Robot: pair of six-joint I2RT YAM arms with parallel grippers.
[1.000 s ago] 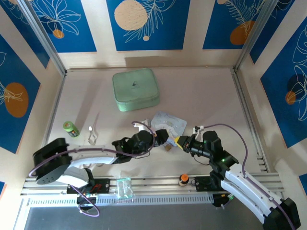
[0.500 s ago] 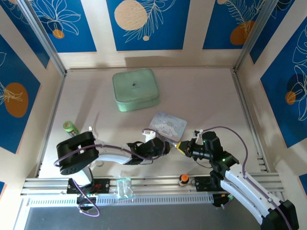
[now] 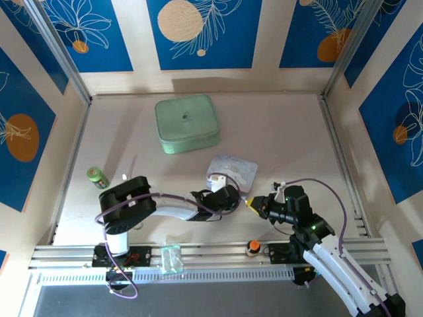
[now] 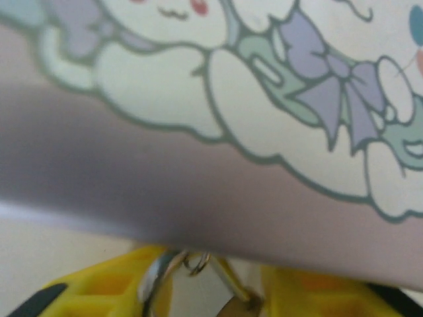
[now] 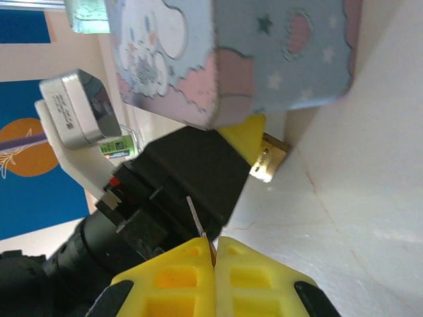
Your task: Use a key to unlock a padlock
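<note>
The padlock [image 5: 268, 158] is a tiny brass body on the table just in front of the near edge of the pastel cartoon box [image 3: 232, 170]. Its thin silver shackle [image 4: 192, 264] stands between my left gripper's yellow fingers [image 4: 112, 287]. My left gripper [image 3: 228, 197] has closed in on the padlock, pressed close against the box [image 4: 264, 79]. My right gripper [image 5: 215, 243] is shut on the key [image 5: 195, 216], whose thin silver blade sticks out from between the pads. The right gripper [image 3: 252, 203] sits a little right of the left one, the key's tip short of the padlock.
A mint-green square case [image 3: 187, 123] lies at the back. A green cylinder [image 3: 98, 177] stands at the left. An orange-topped knob [image 3: 252, 246] and a clear block [image 3: 170, 257] sit on the near rail. The cartoon box [image 5: 231, 59] lies on the table just beyond both grippers.
My left arm has swung right and in close to the box's near edge, and its jaws have narrowed round the padlock. The right gripper has drawn slightly back and to the right, still holding the key.
</note>
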